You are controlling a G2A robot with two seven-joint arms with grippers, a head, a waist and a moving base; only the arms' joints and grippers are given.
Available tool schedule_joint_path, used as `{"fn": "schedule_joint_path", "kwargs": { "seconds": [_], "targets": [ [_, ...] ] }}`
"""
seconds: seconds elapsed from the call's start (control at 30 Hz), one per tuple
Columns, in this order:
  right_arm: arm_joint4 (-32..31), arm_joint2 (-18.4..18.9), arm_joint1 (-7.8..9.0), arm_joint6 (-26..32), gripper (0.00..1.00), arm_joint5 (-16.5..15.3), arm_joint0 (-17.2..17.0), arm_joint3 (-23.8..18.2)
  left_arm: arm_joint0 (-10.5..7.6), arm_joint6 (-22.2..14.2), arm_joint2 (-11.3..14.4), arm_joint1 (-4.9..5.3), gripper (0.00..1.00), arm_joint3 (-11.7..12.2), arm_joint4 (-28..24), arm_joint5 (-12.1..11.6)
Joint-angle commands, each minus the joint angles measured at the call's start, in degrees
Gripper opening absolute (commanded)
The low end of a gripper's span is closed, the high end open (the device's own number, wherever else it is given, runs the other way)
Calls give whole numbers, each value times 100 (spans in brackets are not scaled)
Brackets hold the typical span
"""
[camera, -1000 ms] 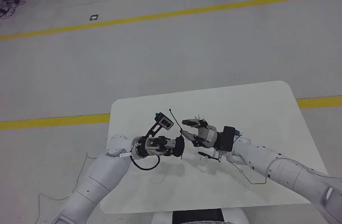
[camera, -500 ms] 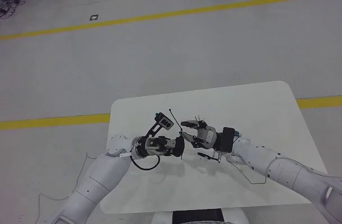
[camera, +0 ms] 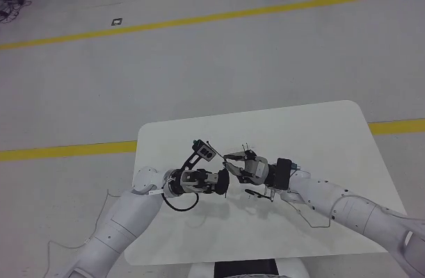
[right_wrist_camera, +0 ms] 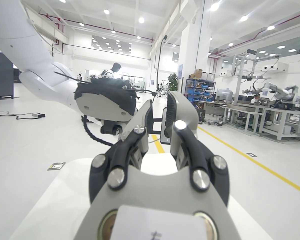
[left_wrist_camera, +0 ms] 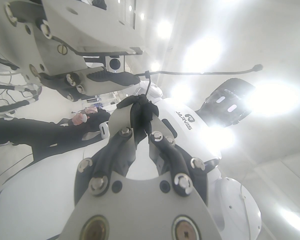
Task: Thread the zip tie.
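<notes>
The zip tie is a thin black strap held in the air above the white table. My left gripper is shut on one end of it, its fingertips wrapped in black material. From there the strap rises, bends sharply and runs out to a small block at its free end. My right gripper is open right at that bend, its black-padded finger touching or almost touching the strap. In the right wrist view the zip tie rises just beyond the open right gripper. From above, left gripper and right gripper meet mid-table.
Both arms come in from the near edge of the table. Grey floor with yellow lines surrounds it. Workbenches and shelving stand far off in the hall.
My right gripper has edged a little toward the left gripper and the zip tie. The left arm has kept still, but the strap's free end has swung a little to the left.
</notes>
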Motion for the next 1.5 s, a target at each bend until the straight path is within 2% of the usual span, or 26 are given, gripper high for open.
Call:
{"fn": "schedule_joint_path", "kwargs": {
  "seconds": [0.0,1.13,1.23,1.33,1.47],
  "targets": [
    [-20,0,-1,8,15,0,4,2,0,0,0,0,0,0,0,0],
    [-171,159,-47,45,14,0,-78,-9,0,0,0,0,0,0,0,0],
    [-182,163,-52,58,12,0,-78,-5,0,0,0,0,0,0,0,0],
    [-202,169,-57,98,0,0,-77,5,0,0,0,0,0,0,0,0],
    [-224,186,-60,148,0,0,-85,6,0,0,0,0,0,0,0,0]
  ]
}}
